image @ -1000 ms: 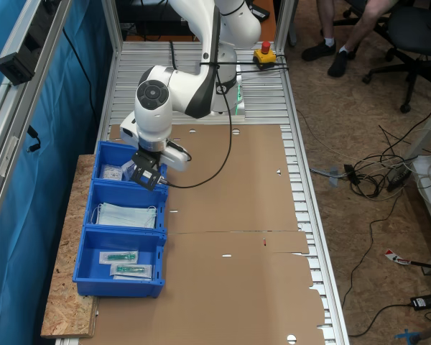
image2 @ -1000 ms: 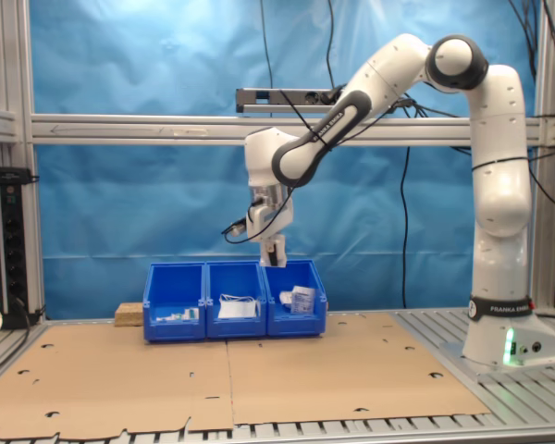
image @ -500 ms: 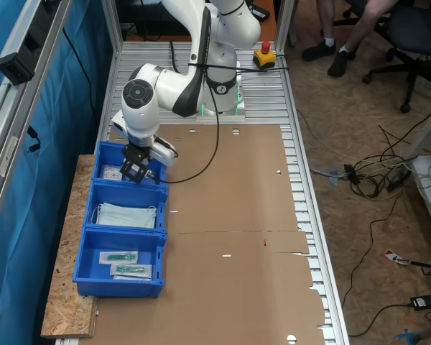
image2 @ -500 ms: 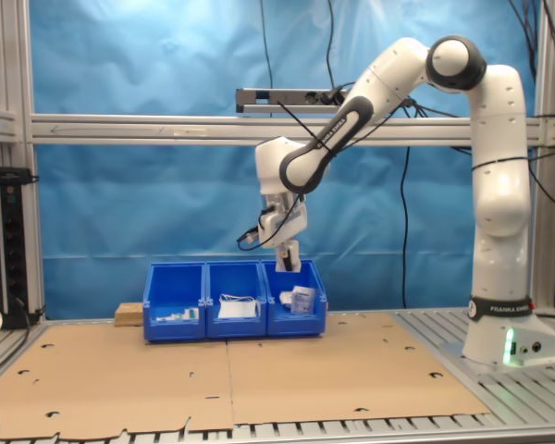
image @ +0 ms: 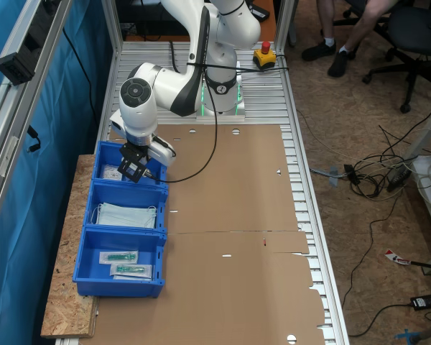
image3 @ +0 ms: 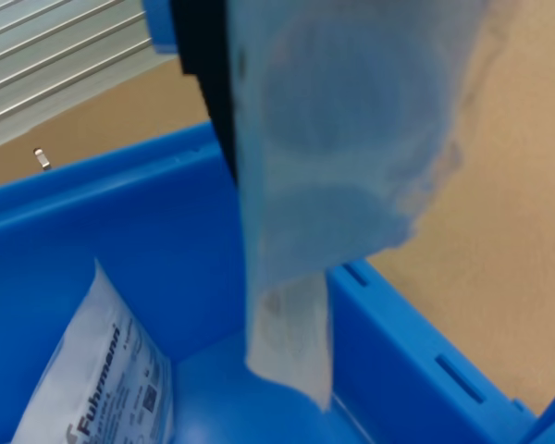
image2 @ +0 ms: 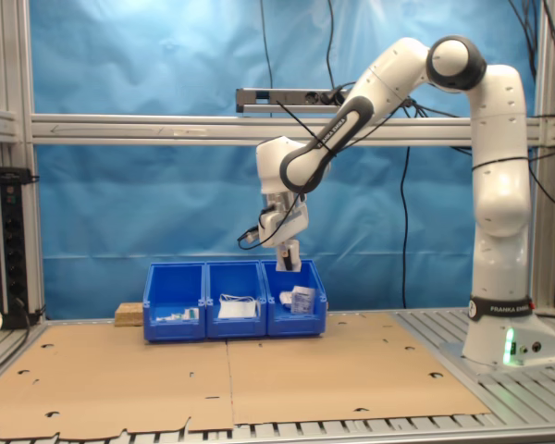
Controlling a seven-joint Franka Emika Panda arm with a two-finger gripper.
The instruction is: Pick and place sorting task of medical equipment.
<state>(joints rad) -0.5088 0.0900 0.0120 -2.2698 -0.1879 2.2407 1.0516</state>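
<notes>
Spanning most of the deck in both exterior views: flat brown cardboard (image: 237, 237) on the slatted aluminium table (image: 266, 93). White arm (image2: 495, 185) rises from its base at the second exterior view's right, bends over at the top and reaches down toward the blue bins.

Three blue bins in a row along the cardboard's edge, against the blue backdrop (image2: 166, 55). End bin (image: 115, 162), the one nearest the arm's base, sits right under the wrist. Middle bin (image: 126, 208) holds a pale blue face mask (image: 126, 215). Far bin (image: 118, 262) holds two clear packets (image: 126, 264) with green parts inside. A chipboard slab (image: 65, 302) shows under and beside the bins.

Gripper (image: 133, 170) hangs above the end bin, pointing down, clear of the rim in the second exterior view (image2: 288, 259). Jaws pinched nearly closed on a thin white packet (image3: 291, 338); in the wrist view it dangles between them, blurred up close, lower corner over the bin's inside near one wall. That's the medical equipment in hand, off the bin floor.

Another white packet with print (image3: 102, 379) leans against the inside of the same bin; also seen in the second exterior view (image2: 302, 299).

Red stop button (image: 265, 50) on the table past the arm's base. A person's legs and shoes (image: 330, 50) at the first exterior view's top edge.
</notes>
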